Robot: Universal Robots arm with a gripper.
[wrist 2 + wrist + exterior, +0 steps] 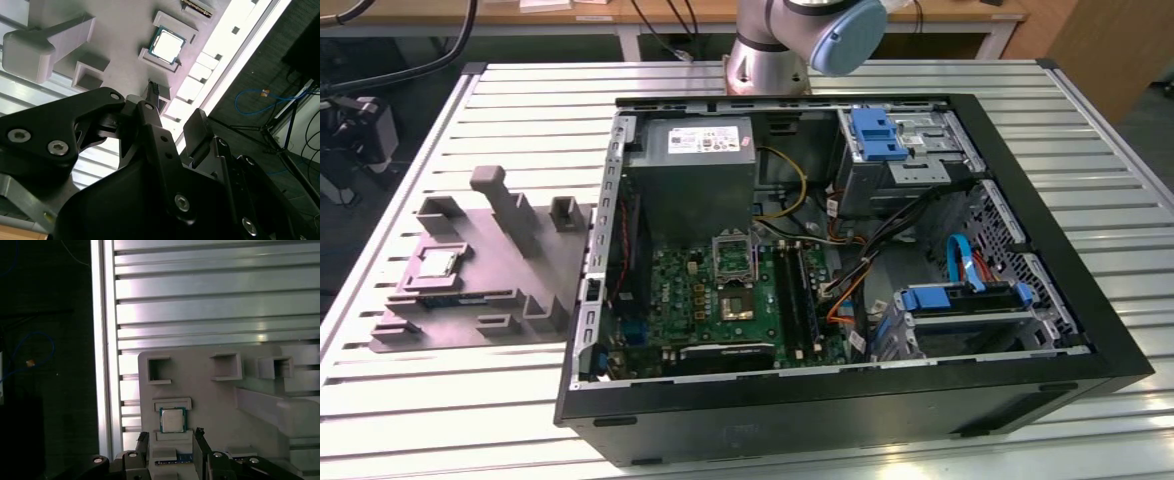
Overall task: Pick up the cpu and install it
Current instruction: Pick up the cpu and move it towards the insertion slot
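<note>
A ribbed aluminium table (467, 400) stands under bright light; a wooden bench (707, 14) runs along its far side, and a blue cable (35, 347) loops on the dark floor (50, 405) beside it

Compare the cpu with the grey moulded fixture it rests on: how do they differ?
Size: the cpu is far smaller than the grey fixture. Surface: the cpu has a silver metal top; the fixture is dull grey plastic. Shape: the cpu lies flat; the fixture carries upright posts. Both sit on the slatted table.
</note>
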